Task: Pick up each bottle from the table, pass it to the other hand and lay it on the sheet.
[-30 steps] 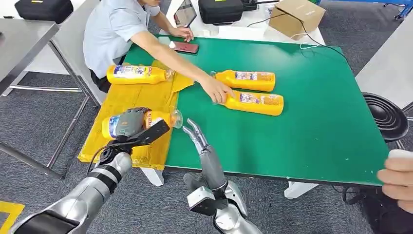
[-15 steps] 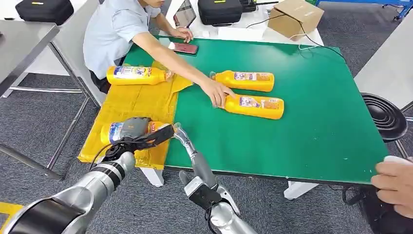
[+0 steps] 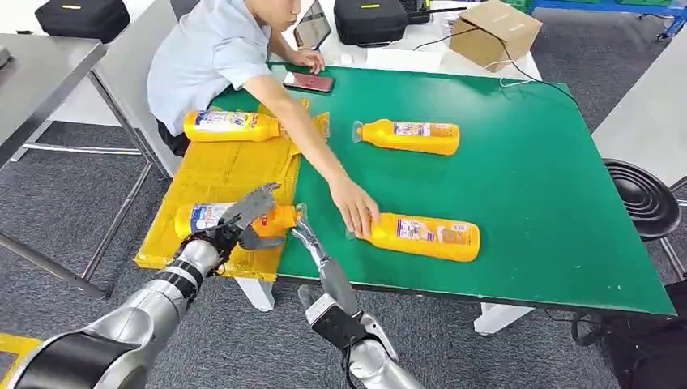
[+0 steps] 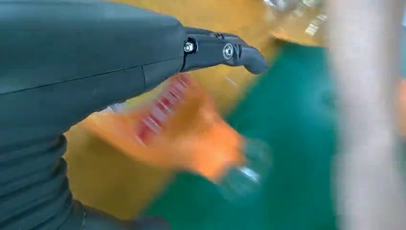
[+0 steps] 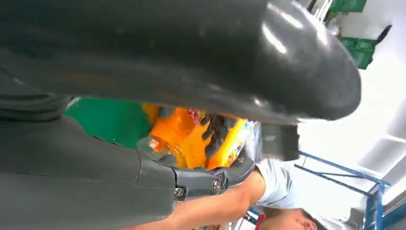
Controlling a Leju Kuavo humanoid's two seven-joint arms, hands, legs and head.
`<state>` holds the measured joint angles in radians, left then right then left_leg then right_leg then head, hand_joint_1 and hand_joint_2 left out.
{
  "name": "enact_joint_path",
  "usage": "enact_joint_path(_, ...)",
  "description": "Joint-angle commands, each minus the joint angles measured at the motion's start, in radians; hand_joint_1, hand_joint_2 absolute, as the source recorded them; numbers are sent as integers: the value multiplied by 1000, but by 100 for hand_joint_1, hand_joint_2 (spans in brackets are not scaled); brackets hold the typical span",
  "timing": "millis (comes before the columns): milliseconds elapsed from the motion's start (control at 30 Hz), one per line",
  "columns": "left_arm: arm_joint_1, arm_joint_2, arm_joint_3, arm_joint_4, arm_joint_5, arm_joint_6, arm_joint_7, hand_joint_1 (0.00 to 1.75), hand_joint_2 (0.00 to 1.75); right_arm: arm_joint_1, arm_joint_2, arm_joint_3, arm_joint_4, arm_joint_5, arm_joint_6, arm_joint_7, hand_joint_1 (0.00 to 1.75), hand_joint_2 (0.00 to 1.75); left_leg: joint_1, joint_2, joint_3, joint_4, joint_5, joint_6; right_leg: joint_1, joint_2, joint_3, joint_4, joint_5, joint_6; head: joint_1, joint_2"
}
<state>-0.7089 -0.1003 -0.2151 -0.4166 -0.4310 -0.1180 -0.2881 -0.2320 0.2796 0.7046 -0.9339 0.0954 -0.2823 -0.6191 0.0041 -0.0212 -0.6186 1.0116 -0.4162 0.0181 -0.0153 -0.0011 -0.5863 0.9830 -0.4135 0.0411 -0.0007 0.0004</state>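
Observation:
An orange bottle (image 3: 201, 218) lies on its side at the near end of the yellow sheet (image 3: 219, 170), cap towards the green table (image 3: 526, 186). My left hand (image 3: 243, 215) hovers over it with fingers spread and nothing gripped; the left wrist view has the bottle (image 4: 182, 129) blurred below an outstretched finger (image 4: 225, 50). My right hand (image 3: 312, 241) is straight-fingered and empty at the table's front edge, beside the cap. A second bottle (image 3: 231, 126) lies at the sheet's far end. Two more lie on the table, one far (image 3: 409, 135) and one near (image 3: 425, 237).
A seated person reaches across the table, one hand (image 3: 355, 212) on the near bottle's cap end. A phone (image 3: 309, 82), a black case (image 3: 369, 18) and a cardboard box (image 3: 494, 28) sit at the far side. A black stool (image 3: 644, 194) stands to the right.
My left hand lowered its bottle onto the sheet and spread its fingers off it. The person dragged one table bottle towards the front edge. My right hand moved lower.

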Motion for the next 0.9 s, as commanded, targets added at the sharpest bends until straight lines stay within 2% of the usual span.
enact_joint_path(33, 117, -16, 32, -162, 107, -20, -87, 0, 175, -12, -20, -10, 92, 6, -25, -17, 0, 0, 0, 4, 4, -2, -1, -1, 0, 2, 3, -2, 0, -1, 0, 0)
enact_joint_path(67, 117, -16, 32, -162, 107, -20, -87, 0, 175, -12, -20, -10, 92, 6, -25, -17, 0, 0, 0, 4, 5, -3, -1, -1, 0, 2, 4, -3, 0, -2, 0, 0)
enact_joint_path(133, 168, -4, -29, -286, 134, 44, -122, 0, 175, -5, -24, -12, 84, 12, -25, -18, 0, 0, 0, 3, 4, -2, -1, -1, 1, 1, 2, -2, 0, -2, 0, 0)
enact_joint_path(300, 274, 6, -67, -490, 229, 107, -160, 0, 175, 3, -24, -6, 89, 32, -30, -25, 0, 0, 0, 4, 1, -1, -2, -1, 1, 2, -1, -2, -1, -1, 0, 0)
enact_joint_path(467, 274, 6, -67, -490, 229, 107, -160, 0, 175, 3, -24, -6, 89, 32, -30, -25, 0, 0, 1, 4, -1, -1, -2, -1, 2, 2, -3, -1, -2, -2, 0, 0)
enact_joint_path(533, 343, -18, -25, -612, 358, 125, -245, 0, 175, 12, -28, -5, 78, 54, -59, -54, 0, 0, 0, 3, -6, -1, -1, 0, 1, 2, -8, -1, 0, -1, 0, 0)
enact_joint_path(600, 424, -18, -24, -750, 510, 58, -210, 0, 175, 27, -45, 0, 47, 85, -91, -75, 0, 0, 0, 4, -5, -1, -2, -1, 1, 3, -7, -1, -1, -1, 0, 0)
enact_joint_path(633, 456, -22, -10, -769, 668, -59, -146, 0, 175, 36, -59, 3, 36, 114, -101, -72, 0, 175, 0, 4, -7, -1, -1, 0, 1, 3, -9, -1, 0, -1, 0, 0)
enact_joint_path(667, 483, -21, -12, -779, 694, -68, -150, 0, 175, 46, -78, 3, 23, 141, -96, -60, 0, 175, 1, 7, -4, -1, -3, -1, 1, 5, -6, -2, -1, -1, 0, 0)
enact_joint_path(700, 528, -25, -10, -792, 724, -70, -165, 0, 175, 75, -109, -15, -15, 199, -140, -60, 0, 175, 0, 6, -3, -2, -3, 0, 1, 4, -6, -3, -1, -1, 0, 0)
enact_joint_path(767, 598, -21, -3, -841, 738, -58, -201, 0, 175, 128, -164, -79, -113, 215, -147, -55, 0, 175, 0, 7, 1, -3, -4, -1, 1, 4, -1, -5, -2, -2, 0, 0)
enact_joint_path(833, 642, -3, -4, -894, 691, -6, -219, 0, 175, 177, -222, -177, -234, 268, -186, -25, 0, 175, 0, 5, 0, -3, -4, -1, 1, 3, -2, -5, -3, -1, 0, 0)
enact_joint_path(867, 652, -2, 14, -907, 626, 78, -238, 0, 175, 188, -242, -233, -259, 327, -218, 18, 0, 175, 0, 4, -4, -2, -3, -1, 0, 2, -6, -3, -2, -1, 0, 0)
enact_joint_path(900, 657, -3, 24, -912, 625, 78, -238, 0, 175, 195, -251, -273, -275, 334, -191, 14, 0, 175, 0, 4, -2, -2, -5, 0, 1, 2, -3, -4, -3, -1, 0, 0)
